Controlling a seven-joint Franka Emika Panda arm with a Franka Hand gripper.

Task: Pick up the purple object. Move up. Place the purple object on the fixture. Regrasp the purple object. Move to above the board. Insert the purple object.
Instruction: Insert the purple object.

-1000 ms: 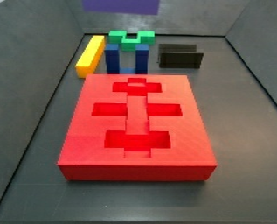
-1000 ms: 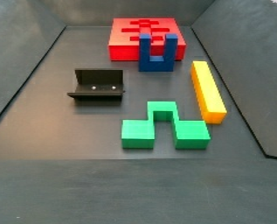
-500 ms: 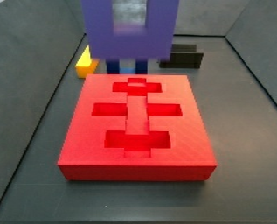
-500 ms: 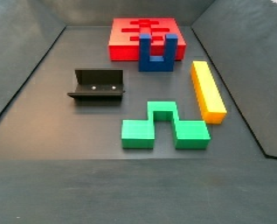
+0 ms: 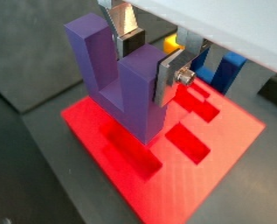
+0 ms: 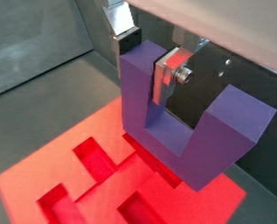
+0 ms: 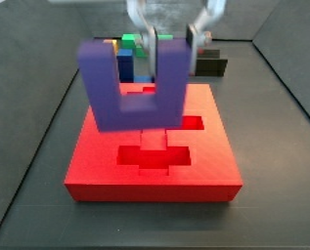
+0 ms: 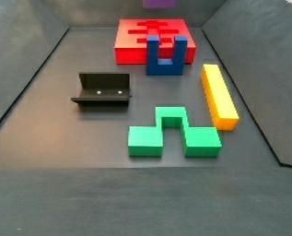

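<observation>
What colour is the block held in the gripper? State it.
Purple. The gripper holds the purple object by one prong above the red board; a wrist view shows it best.

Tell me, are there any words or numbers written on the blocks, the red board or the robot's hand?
None: no words, numbers, labels or signs can be read in any view.
The purple object, held over the board by the gripper, is plain.
The board is plain red with recesses only.
The fixture, yellow bar, green block and blue block carry no marks.
</observation>
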